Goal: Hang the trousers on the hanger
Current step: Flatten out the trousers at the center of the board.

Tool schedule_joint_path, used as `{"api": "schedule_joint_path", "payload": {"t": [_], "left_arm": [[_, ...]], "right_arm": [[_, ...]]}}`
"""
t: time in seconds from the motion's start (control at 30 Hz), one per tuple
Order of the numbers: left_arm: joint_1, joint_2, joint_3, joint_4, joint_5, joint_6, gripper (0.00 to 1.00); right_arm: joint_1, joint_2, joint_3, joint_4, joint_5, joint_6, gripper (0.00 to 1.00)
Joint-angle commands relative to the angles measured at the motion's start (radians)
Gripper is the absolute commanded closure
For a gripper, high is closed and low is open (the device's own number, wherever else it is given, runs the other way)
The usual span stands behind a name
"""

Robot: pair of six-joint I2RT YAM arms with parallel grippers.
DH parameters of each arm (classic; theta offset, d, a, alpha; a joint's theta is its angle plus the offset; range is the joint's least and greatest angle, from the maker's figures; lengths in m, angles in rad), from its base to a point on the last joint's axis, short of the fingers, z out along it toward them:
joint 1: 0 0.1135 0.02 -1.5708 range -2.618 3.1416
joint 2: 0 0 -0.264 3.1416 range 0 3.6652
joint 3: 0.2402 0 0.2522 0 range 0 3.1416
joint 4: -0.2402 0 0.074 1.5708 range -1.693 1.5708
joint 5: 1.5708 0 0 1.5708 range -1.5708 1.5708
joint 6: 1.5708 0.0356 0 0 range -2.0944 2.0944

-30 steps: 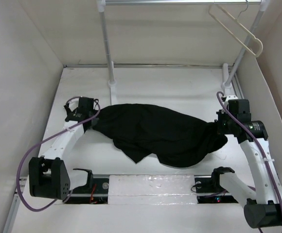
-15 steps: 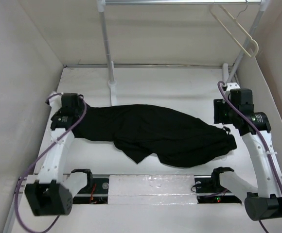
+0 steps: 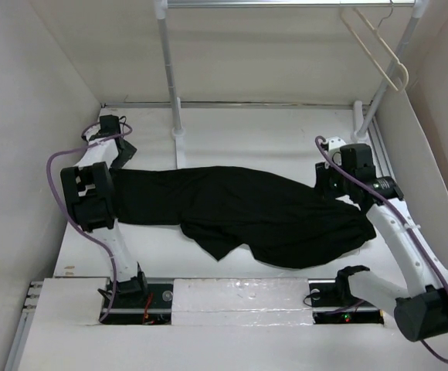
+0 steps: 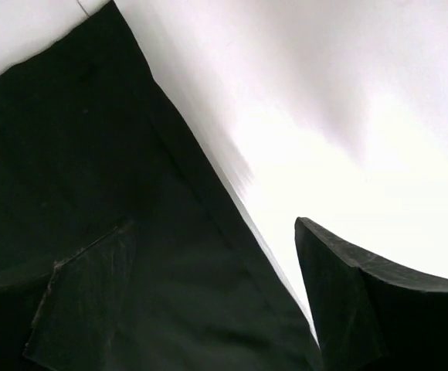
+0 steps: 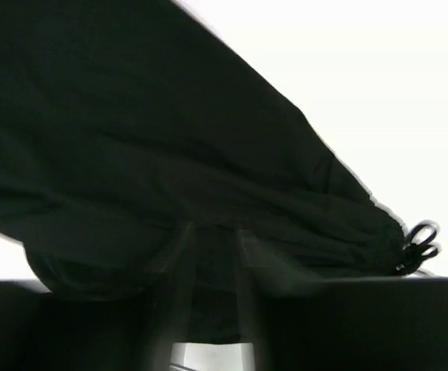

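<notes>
- Now your left gripper (image 3: 122, 151) has let go. A second ago it was clamped on the left end of the trousers (image 3: 239, 209). It has since pulled back toward the far-left corner, jaws wide and empty, and its wrist view shows one finger (image 4: 363, 309) just beside the cloth edge.
- Your right gripper (image 3: 328, 182) sits over the right end, near the drawcord (image 5: 419, 238). That view is blurred, so you cannot tell whether it is pinching cloth.
- The trousers lie drawn out longer than before across the table (image 3: 270, 131), well apart from the hanger (image 3: 378, 46) up on the rack at the far right.
- Spreading is not finished, and hanging has not begun.
- Count: one pair of trousers, one hanger, two grippers, two rack poles (image 3: 168, 69).
</notes>
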Motion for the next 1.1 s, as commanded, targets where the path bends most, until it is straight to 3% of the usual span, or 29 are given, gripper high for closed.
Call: {"api": "schedule_joint_path", "payload": {"t": [0.0,0.03,0.07,0.23,0.27,0.33,0.4,0.47,0.67,0.7,0.73,0.77,0.83,1.07], "left_arm": [[0.006,0.063,0.036,-0.02,-0.015,0.039,0.23],[0.006,0.074,0.036,-0.009,-0.007,0.045,0.25],[0.006,0.083,0.034,-0.002,-0.001,0.048,0.29],[0.006,0.13,0.051,0.04,0.008,0.082,0.31],[0.006,0.138,0.054,0.044,0.01,0.085,0.42],[0.006,0.158,0.054,0.049,0.008,0.085,0.52],[0.015,0.172,0.049,0.051,0.022,0.079,0.76],[0.024,0.167,0.042,0.066,0.033,0.085,1.0],[0.046,0.193,0.085,0.024,0.041,0.088,1.0],[0.046,0.189,0.085,0.028,0.038,0.093,1.0],[0.046,0.186,0.098,0.014,0.033,0.088,1.0],[0.046,0.186,0.099,0.014,0.033,0.088,1.0],[0.046,0.172,0.109,0.005,0.039,0.078,1.0],[0.064,0.055,0.128,-0.014,0.034,0.024,1.0]], "right_arm": [[-0.08,0.044,-0.03,0.143,-0.005,0.044,0.54],[-0.103,0.061,-0.04,0.167,0.0,0.074,0.41],[-0.128,0.084,-0.047,0.215,0.0,0.088,0.37],[-0.312,0.293,-0.094,0.324,-0.008,0.164,0.3],[-0.312,0.313,-0.096,0.367,0.024,0.167,0.28],[-0.325,0.383,-0.108,0.44,-0.012,0.156,0.24],[-0.291,0.46,-0.071,0.467,-0.133,0.123,0.23],[-0.181,0.56,-0.002,0.412,-0.099,0.089,0.22],[-0.139,0.647,-0.034,0.549,-0.082,0.145,0.18],[-0.139,0.667,-0.021,0.554,-0.085,0.151,0.21],[-0.151,0.717,0.042,0.505,-0.065,0.133,0.71],[-0.151,0.718,0.042,0.505,-0.065,0.133,0.72],[-0.139,0.686,0.068,0.493,-0.043,0.133,1.0],[0.005,0.235,0.13,0.361,0.177,0.109,1.0]]}}
